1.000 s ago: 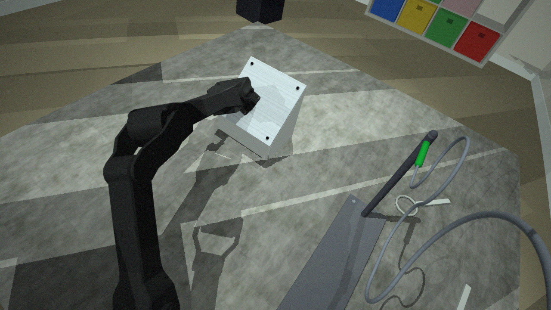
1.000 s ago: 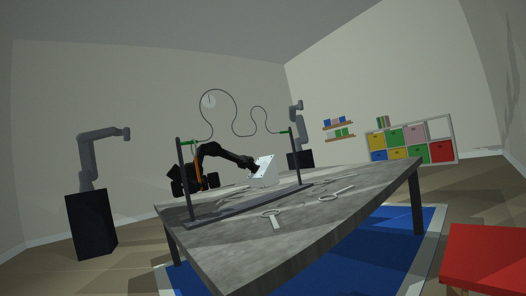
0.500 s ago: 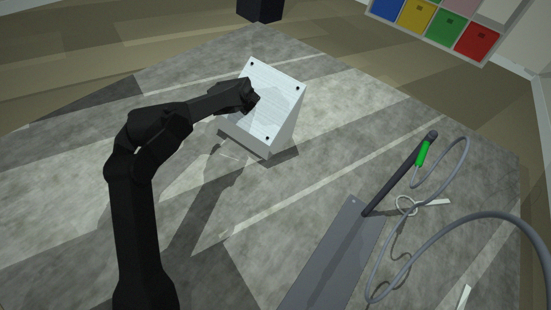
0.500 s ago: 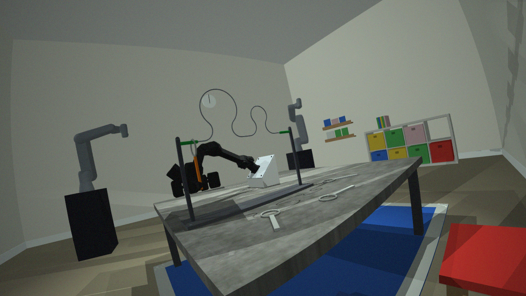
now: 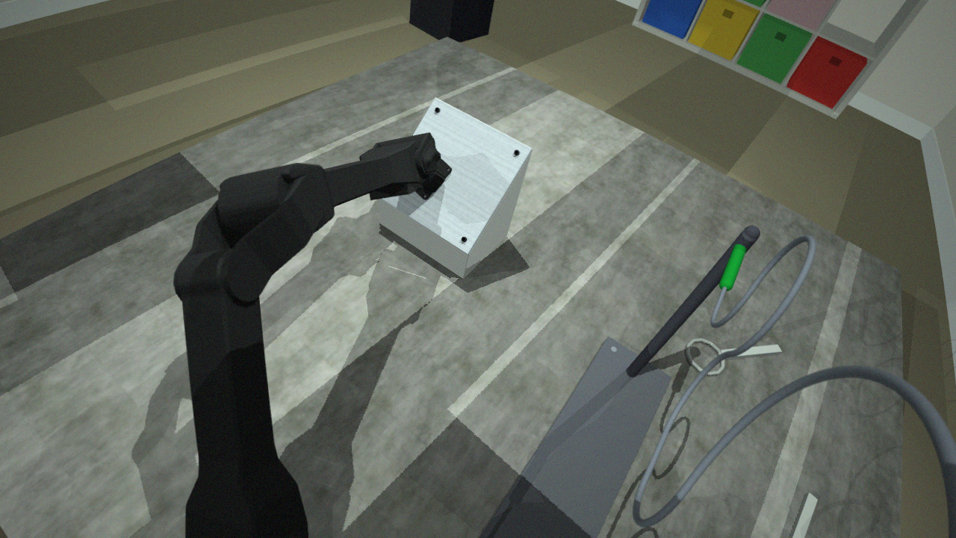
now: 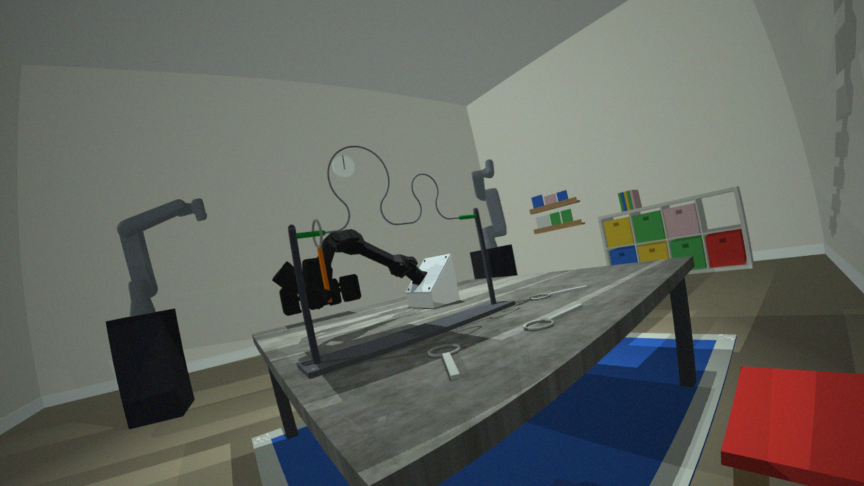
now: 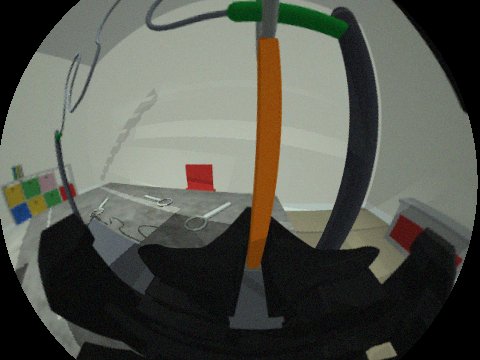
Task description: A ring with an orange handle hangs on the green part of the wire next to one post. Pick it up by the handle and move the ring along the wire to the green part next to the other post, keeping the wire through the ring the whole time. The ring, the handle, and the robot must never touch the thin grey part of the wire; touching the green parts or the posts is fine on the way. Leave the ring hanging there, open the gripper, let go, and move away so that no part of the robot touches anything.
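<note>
The jaws are clamped on the orange handle [image 6: 324,271] [image 7: 268,125], gripping its lower end, with the rest of it rising above them nearly upright. At its top, above the jaws, the ring [image 6: 312,230] [image 7: 270,20] encircles the near green part [image 6: 306,234] [image 7: 305,17] of the wire, so it is at the starting side. Whether the ring touches that green part cannot be told. The near post [image 6: 304,295] [image 7: 364,125] stands just beside the handle, apart from it.

From there the grey wire [image 5: 848,371] [image 6: 388,181] [image 7: 187,23] winds away from the jaws in bends to the far green part [image 5: 733,266] [image 6: 467,216] [image 7: 58,136] at the far post [image 5: 682,307] [image 6: 484,260] [image 7: 62,165], well apart from the jaws. Both posts stand on a long base plate [image 5: 605,428] [image 6: 410,338] [image 7: 115,245], lower than the jaws. Beyond the plate, loose pale rings with handles [image 5: 755,350] [image 6: 453,365] [image 7: 217,216] lie on the desk [image 5: 401,415] [image 6: 483,410] [image 7: 145,207]. The black arm [image 5: 227,267] [image 6: 377,249] reaches from the white wedge [image 5: 481,173] [image 6: 443,283] to the jaws.
</note>
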Tool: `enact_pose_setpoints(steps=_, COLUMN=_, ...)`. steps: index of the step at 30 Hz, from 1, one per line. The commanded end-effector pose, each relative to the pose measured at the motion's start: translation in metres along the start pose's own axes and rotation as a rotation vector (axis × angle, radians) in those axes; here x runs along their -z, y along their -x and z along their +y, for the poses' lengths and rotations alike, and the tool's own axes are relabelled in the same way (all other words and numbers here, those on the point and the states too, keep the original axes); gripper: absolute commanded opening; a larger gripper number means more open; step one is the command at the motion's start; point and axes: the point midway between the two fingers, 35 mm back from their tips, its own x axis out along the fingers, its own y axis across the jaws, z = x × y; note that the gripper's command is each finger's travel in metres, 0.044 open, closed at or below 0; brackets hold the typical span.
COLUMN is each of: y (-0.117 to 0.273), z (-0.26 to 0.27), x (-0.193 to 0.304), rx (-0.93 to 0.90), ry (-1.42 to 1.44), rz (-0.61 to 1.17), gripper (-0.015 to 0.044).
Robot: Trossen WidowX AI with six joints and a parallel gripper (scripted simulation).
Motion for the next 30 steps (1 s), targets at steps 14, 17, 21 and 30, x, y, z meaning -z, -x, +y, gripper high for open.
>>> enact_pose_setpoints(steps=14, y=0.000, z=0.004, x=0.000, rx=0.001, ry=0.006, rz=0.002, gripper=-0.0150)
enact_pose_setpoints(steps=17, y=0.002, z=0.006, x=0.000, rx=0.001, ry=0.005, rz=0.022, gripper=-0.0150)
enact_pose_setpoints(steps=21, y=0.011, z=0.010, x=-0.001, rx=0.002, ry=0.004, rz=0.088, gripper=-0.0150)
enact_pose_setpoints(steps=30, y=0.031, z=0.019, x=-0.004, rx=0.000, ry=-0.001, rz=0.247, gripper=-0.0150)
